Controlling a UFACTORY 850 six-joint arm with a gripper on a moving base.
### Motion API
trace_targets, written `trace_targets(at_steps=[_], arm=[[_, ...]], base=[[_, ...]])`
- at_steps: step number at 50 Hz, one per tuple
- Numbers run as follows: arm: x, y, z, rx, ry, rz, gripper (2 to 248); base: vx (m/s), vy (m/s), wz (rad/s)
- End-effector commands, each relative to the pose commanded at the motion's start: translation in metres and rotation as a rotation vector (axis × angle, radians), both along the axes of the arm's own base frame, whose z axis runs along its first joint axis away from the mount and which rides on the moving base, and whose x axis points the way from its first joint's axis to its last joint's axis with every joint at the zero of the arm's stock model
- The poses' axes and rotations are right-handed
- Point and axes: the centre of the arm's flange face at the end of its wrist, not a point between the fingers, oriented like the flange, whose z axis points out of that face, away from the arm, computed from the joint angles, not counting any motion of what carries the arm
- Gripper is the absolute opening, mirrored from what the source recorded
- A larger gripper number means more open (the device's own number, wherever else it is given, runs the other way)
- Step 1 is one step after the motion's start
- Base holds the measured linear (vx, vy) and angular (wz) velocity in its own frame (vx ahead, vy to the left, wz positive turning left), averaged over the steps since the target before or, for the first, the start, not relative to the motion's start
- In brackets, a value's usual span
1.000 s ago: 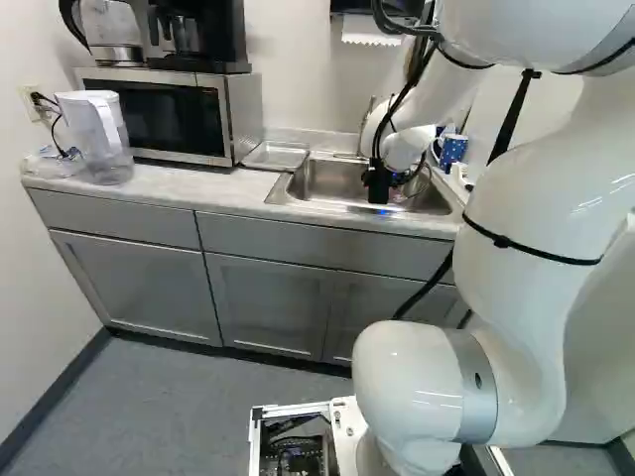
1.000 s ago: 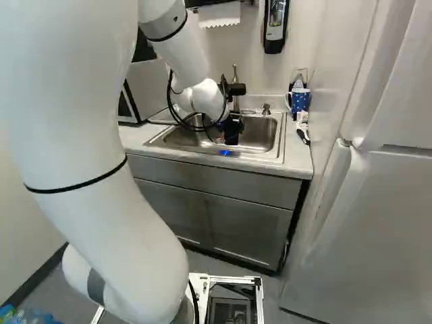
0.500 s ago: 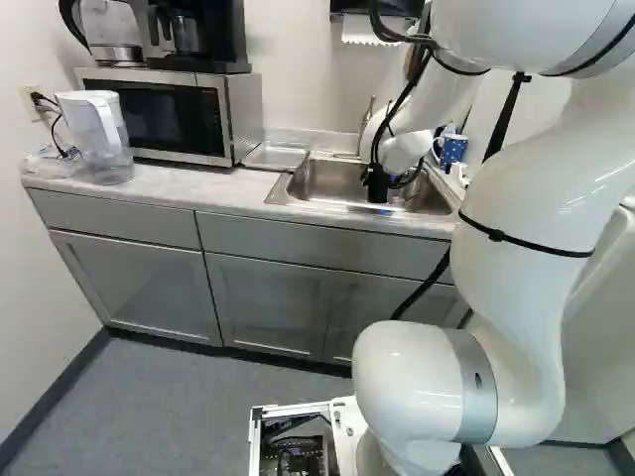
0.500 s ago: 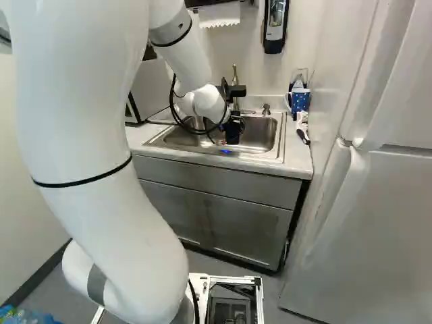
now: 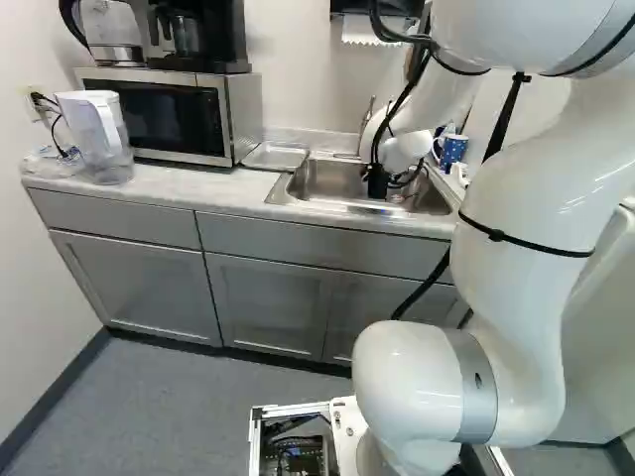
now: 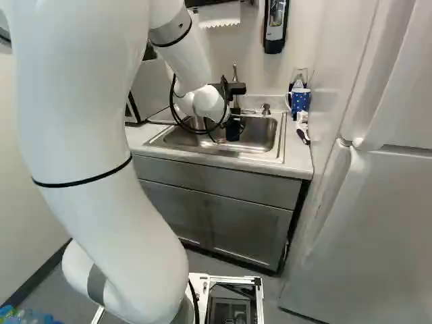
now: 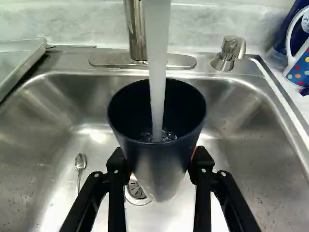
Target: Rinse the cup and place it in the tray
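Observation:
Over the sink, my gripper (image 6: pixel 233 128) hangs low in the right base view, partly hidden by the wrist and cables. In the wrist view my gripper (image 7: pixel 158 162) is shut on the dark blue cup (image 7: pixel 161 171), one finger against each side. The cup is upright with its mouth exposed, and a stream of water from the faucet (image 7: pixel 137 36) falls into it and bubbles at the bottom. The tray (image 5: pixel 276 157) lies on the counter between the microwave and the sink; its edge also shows beside the sink in the wrist view.
The steel sink (image 7: pixel 43 116) surrounds the gripper, with a spoon (image 7: pixel 79 166) and the drain below. A soap dispenser (image 7: pixel 227 53) stands by the faucet. Beyond the sink's other side is a blue dotted mug (image 6: pixel 300 100). A microwave (image 5: pixel 169 114) and a pitcher (image 5: pixel 97 134) occupy the counter.
The arm's large links have shifted slightly, and the gripper has tipped a little over the sink; its blue light no longer shows in the right base view. The base has stayed still.

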Motion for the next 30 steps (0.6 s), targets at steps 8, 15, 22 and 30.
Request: trace_targets(at_steps=[8, 15, 22, 30], arm=[[0.0, 0.0, 0.0, 0.0, 0.0, 0.0, 125], [0.0, 0.0, 0.0, 0.0, 0.0, 0.0, 125], [0.0, 0.0, 0.0, 0.0, 0.0, 0.0, 125], [0.0, 0.0, 0.0, 0.0, 0.0, 0.0, 125]], base=[[0.0, 0.0, 0.0], [0.0, 0.0, 0.0], [0.0, 0.0, 0.0], [0.0, 0.0, 0.0]])
